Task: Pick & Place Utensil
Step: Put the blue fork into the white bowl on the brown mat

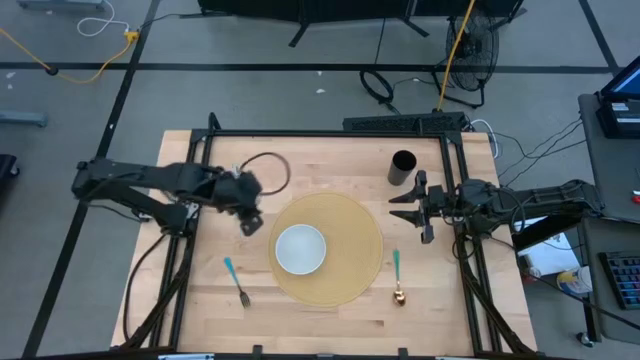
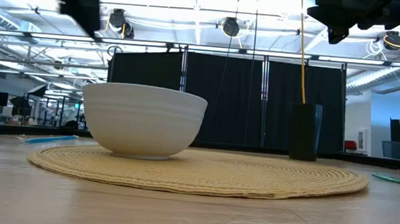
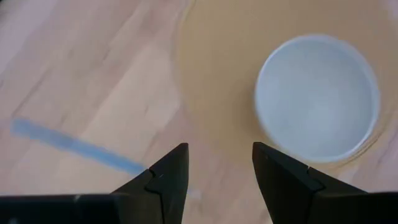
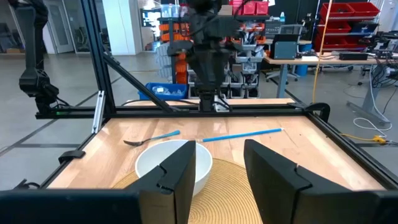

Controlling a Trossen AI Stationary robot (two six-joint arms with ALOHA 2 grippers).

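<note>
From my station I saw the left gripper (image 1: 250, 222) raised above the table (image 1: 200, 310), just off the woven placemat's (image 1: 350, 280) left edge, its jaws spread and holding nothing. The blue-handled fork (image 1: 236, 281) lay flat on the wood, nearer the front edge and apart from the gripper, to the left of the white bowl (image 1: 300, 249) that sat on the mat. A spoon with a teal handle (image 1: 397, 277) rested on the wood just right of the mat. The right gripper (image 1: 424, 206) waited aloft near the black cup (image 1: 402, 166), fingers parted, empty.
</note>
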